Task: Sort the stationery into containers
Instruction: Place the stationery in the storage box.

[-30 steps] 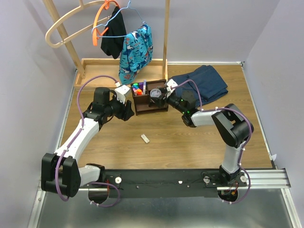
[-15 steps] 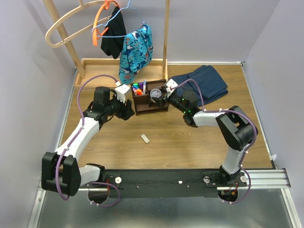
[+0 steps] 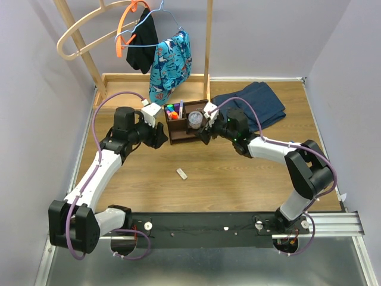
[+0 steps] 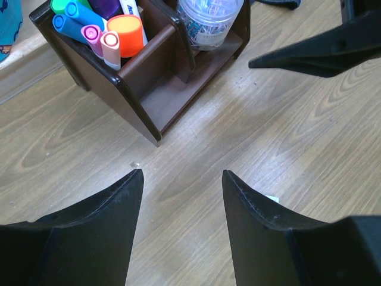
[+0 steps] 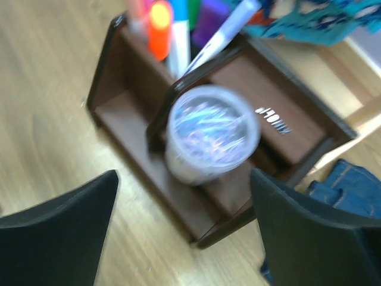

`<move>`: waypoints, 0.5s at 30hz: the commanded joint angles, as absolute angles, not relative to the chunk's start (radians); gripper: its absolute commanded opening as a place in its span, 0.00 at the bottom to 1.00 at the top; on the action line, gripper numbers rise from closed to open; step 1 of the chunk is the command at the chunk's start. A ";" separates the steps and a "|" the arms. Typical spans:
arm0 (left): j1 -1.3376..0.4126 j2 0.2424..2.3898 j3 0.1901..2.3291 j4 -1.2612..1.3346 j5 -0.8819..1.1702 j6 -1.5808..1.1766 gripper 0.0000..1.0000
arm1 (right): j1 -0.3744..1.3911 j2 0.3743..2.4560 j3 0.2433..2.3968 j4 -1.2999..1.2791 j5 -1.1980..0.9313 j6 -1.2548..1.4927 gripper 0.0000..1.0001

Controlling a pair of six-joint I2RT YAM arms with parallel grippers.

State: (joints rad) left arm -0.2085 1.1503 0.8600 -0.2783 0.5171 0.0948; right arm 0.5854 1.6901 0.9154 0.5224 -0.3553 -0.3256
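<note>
The dark brown organiser stands at the table's middle back. Coloured markers and pens stand in its rear left compartments, and they show in the left wrist view. The clear round tub stands in the rear right compartment, blurred in the right wrist view. My right gripper is open and empty, its fingers either side of the tub but just short of it. My left gripper is open and empty over bare wood by the organiser's near left corner. A small white eraser lies on the table nearer me.
Folded blue jeans lie right of the organiser. A pale wooden tray with tall posts stands at the back, with hangers and clothes above it. The right gripper's finger shows in the left wrist view.
The right arm's elbow has swung out to the right and its gripper has drawn back a little from the tub. The left arm has shifted slightly.
</note>
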 commanded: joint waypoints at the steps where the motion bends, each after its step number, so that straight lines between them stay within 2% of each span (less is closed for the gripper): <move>1: -0.199 1.118 0.871 -0.284 0.537 0.084 0.65 | 0.586 1.683 0.965 0.357 -0.451 -0.368 0.81; 2: -0.198 1.118 0.870 -0.288 0.535 0.086 0.65 | 0.586 1.703 0.974 0.344 -0.453 -0.374 0.60; 4: -0.193 1.117 0.867 -0.290 0.534 0.092 0.65 | 0.584 1.727 1.012 0.330 -0.457 -0.380 0.32; 5: -0.193 1.117 0.864 -0.290 0.532 0.092 0.65 | 0.586 1.739 1.020 0.330 -0.451 -0.379 0.10; 6: -0.192 1.115 0.862 -0.291 0.532 0.092 0.65 | 0.584 1.761 1.031 0.337 -0.446 -0.376 0.01; 15: -0.186 1.118 0.841 -0.287 0.532 0.087 0.65 | 0.586 1.847 1.111 0.359 -0.417 -0.380 0.01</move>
State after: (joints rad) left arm -0.1955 1.1347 0.8593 -0.2810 0.5167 0.0921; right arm 0.5880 1.8038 1.0531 0.3630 -0.4248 -0.3656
